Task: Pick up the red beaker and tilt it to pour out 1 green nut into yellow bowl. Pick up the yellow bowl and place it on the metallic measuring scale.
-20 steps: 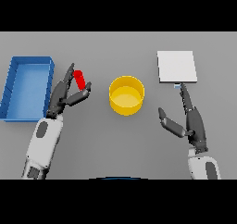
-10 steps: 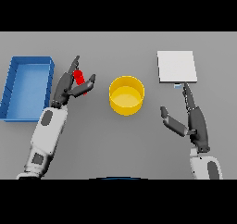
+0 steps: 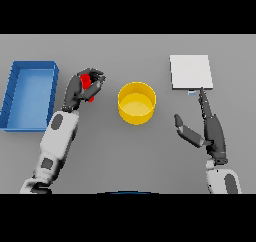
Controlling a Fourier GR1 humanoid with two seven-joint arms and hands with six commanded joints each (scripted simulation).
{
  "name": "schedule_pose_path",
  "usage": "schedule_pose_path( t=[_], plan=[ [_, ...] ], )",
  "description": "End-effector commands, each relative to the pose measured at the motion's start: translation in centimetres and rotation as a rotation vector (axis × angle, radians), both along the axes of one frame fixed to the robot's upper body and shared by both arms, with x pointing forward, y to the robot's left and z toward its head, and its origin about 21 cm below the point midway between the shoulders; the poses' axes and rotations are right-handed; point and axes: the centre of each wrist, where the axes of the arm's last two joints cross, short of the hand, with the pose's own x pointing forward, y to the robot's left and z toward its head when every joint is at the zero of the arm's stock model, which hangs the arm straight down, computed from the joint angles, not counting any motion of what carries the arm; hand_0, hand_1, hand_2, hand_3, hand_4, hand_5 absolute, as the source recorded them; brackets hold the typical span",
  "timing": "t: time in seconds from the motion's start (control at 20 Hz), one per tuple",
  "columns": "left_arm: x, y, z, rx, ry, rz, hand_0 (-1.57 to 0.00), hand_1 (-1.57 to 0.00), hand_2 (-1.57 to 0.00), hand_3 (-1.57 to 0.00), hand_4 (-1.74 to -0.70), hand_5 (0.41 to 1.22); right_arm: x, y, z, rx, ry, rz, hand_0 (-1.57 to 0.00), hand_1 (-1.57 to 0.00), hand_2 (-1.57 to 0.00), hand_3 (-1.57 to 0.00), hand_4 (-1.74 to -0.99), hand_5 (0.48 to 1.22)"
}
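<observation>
Red beaker [image 3: 89, 82], clenched in left hand [image 3: 82, 88], sits left of yellow bowl [image 3: 136, 102]; tilting here risks spilling. Right hand [image 3: 207, 131] idles, fingers straight.

A plain grey table [image 3: 128, 156] holds a bright yellow bowl [image 3: 136, 102], a blue tray [image 3: 27, 96], a pale silver-white scale [image 3: 190, 72] and a red beaker [image 3: 89, 82] showing between the dark fingers of the left hand [image 3: 80, 88], while the right hand [image 3: 207, 128] is equally dark grey.
</observation>
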Motion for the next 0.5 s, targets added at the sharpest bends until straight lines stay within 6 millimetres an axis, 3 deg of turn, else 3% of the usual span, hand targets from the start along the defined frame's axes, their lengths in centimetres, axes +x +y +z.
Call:
schedule_pose_path(
  t=[0.0, 0.05, 0.25, 0.45],
  plan=[
    [0.2, 0.2, 0.0, 0.017, -0.009, -0.006, -0.99, -1.01, -1.03, -0.93, -1.57, 1.042, -0.2, -0.1, -0.1, -0.002, 0.005, 0.001, 0.00, 0.00, 0.00, 0.00, -1.254, 0.645],
    [0.1, 0.1, 0.0, 0.023, -0.019, -0.026, -1.11, -1.12, -1.14, -0.97, -1.60, 1.078, -0.3, 0.1, -0.2, 0.008, 0.002, 0.003, 0.00, 0.00, 0.00, 0.00, -1.252, 0.644],
    [-0.2, -0.5, 0.0, 0.036, -0.011, -0.034, -1.38, -1.39, -1.40, -1.33, -1.51, 1.162, -0.4, 0.0, -0.6, 0.006, 0.012, -0.003, 0.00, 0.00, 0.00, 0.00, -1.257, 0.645],
    [0.0, -0.5, 0.6, -0.023, -0.063, 0.007, -1.49, -1.50, -1.50, -1.47, -1.64, 1.132, -0.3, 0.4, -0.4, 0.015, -0.008, 0.007, 0.00, 0.00, 0.00, 0.00, -1.262, 0.646]
  ],
)
